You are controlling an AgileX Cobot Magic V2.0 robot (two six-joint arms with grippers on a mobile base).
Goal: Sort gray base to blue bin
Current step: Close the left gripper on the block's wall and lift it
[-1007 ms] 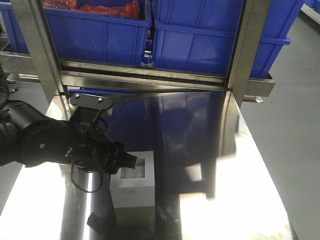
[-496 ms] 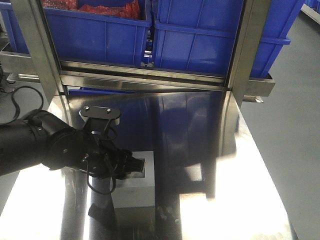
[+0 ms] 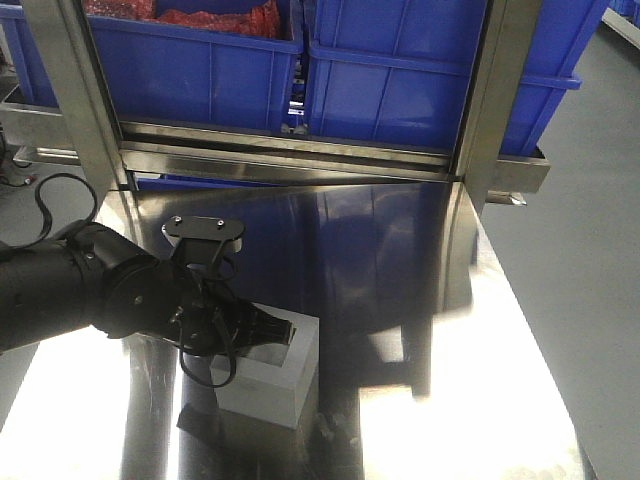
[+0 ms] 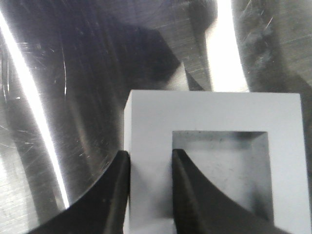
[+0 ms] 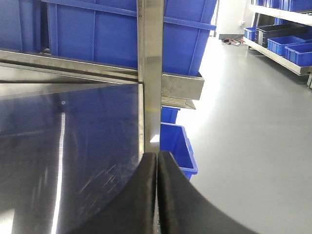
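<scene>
Steel tabletop (image 3: 480,380); L tool (image 4: 150,155) pinches gray base (image 4: 214,109) wall.

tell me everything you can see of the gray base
The gray base is a matte, pale gray, cube-like block, plastic by its look, with a square recess sunk into its upward face. It is at the near left part of the shiny steel table. The left gripper pinches one wall of it, one of the fingers outside and the other inside the recess. Whether it rests flat on the table I cannot tell.
</scene>
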